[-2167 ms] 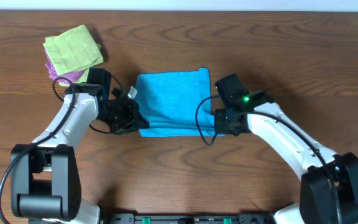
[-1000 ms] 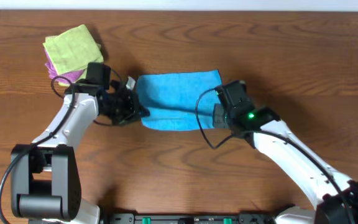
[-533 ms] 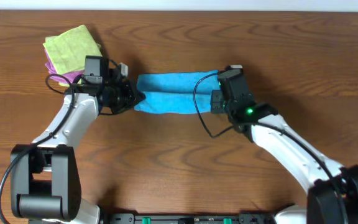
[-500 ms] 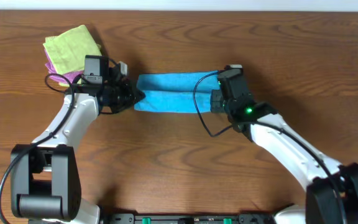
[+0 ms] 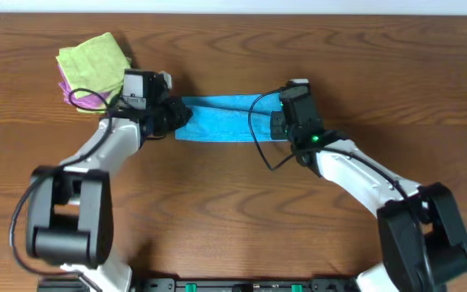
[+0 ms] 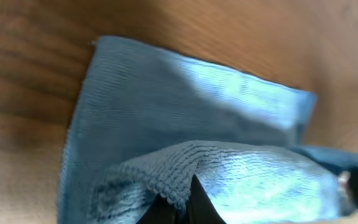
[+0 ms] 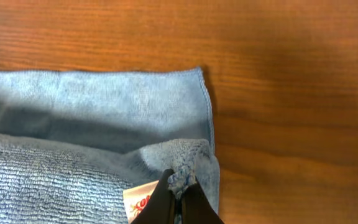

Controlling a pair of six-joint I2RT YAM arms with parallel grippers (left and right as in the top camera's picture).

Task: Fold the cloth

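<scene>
The sky-blue cloth (image 5: 221,119) lies on the table as a narrow band, its near edge carried over toward the far edge. My left gripper (image 5: 177,116) is shut on the cloth's left corner; in the left wrist view the hem (image 6: 166,177) is pinched between the dark fingers (image 6: 188,202). My right gripper (image 5: 279,113) is shut on the right corner; in the right wrist view the fingers (image 7: 178,190) pinch the cloth (image 7: 98,112) beside a small white label (image 7: 140,199).
A light green cloth (image 5: 94,61) lies on a purple cloth (image 5: 83,96) at the back left, close behind the left arm. Bare wood table (image 5: 233,211) surrounds the work area; its far edge runs along the top.
Both grippers carried the cloth's near edge away toward the far edge. The visible cloth shrank from a square to a narrow band.
</scene>
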